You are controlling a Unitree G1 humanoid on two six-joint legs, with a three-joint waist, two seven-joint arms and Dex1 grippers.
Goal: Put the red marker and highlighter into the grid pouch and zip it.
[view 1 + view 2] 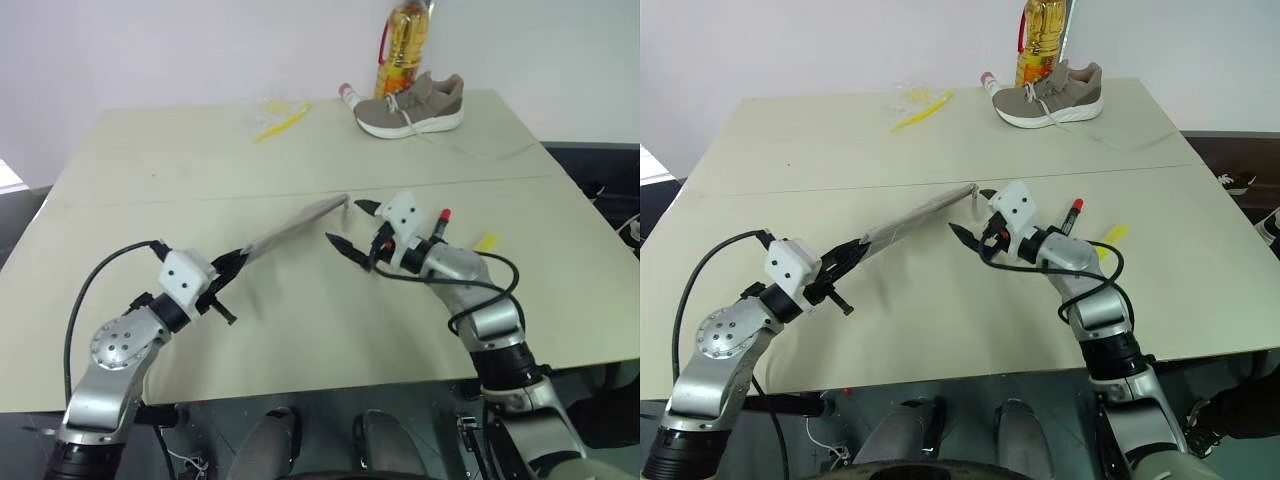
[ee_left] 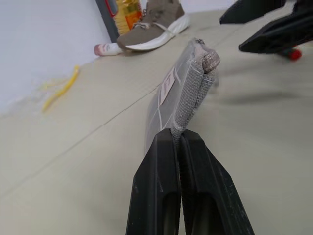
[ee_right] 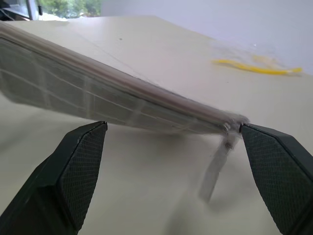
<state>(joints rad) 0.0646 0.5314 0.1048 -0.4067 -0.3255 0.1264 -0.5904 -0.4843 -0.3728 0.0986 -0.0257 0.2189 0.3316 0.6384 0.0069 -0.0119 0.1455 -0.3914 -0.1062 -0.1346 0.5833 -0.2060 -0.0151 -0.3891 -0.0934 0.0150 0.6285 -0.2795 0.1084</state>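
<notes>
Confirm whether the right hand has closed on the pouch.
No, the right hand is wide open, its fingers either side of the pouch end and zipper tab.

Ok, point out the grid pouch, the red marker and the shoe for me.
grid pouch (image 1: 295, 224): left eye view, middle of its raised grey side.
red marker (image 1: 1073, 214): right eye view, its red cap end.
shoe (image 1: 412, 105): left eye view, its brown upper.

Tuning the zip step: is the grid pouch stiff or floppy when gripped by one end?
Probably fairly stiff: the grid pouch, pinched at one end by the left gripper, juts out over the table with little sag. Likely light, since that end grip carries it. Its zipper tab dangles, so it may swing near the open right gripper.
</notes>
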